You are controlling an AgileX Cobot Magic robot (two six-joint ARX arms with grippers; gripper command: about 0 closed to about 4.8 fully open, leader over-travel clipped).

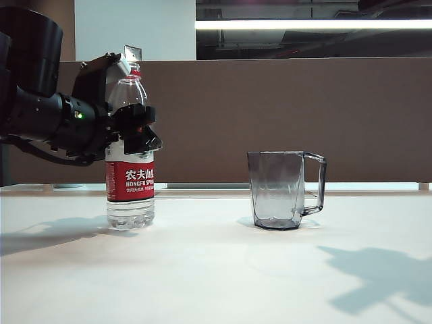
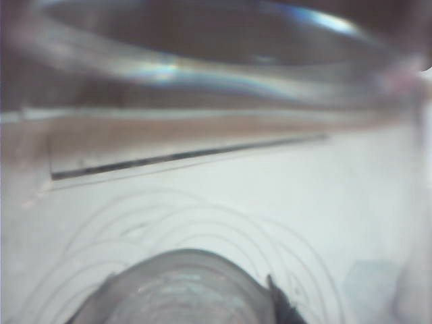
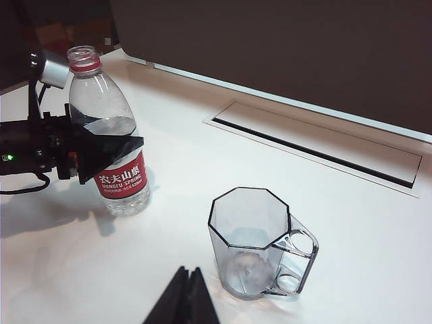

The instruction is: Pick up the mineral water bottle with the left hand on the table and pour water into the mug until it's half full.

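Mineral water bottle (image 1: 130, 169) upright on the white bench (image 1: 216, 270), uncapped, water (image 3: 111, 126) about halfway up. Mug (image 1: 283, 190) upright well to its right, handle facing away from the bottle, looks empty. Left tool (image 1: 138, 131) reaches in level, jaws either side of the bottle just above the label; firm grip or not, can't tell. Left wrist view is a blur of clear plastic. Right tool (image 3: 183, 297) sits near the mug, black tips together, holding nothing; arm cut off.
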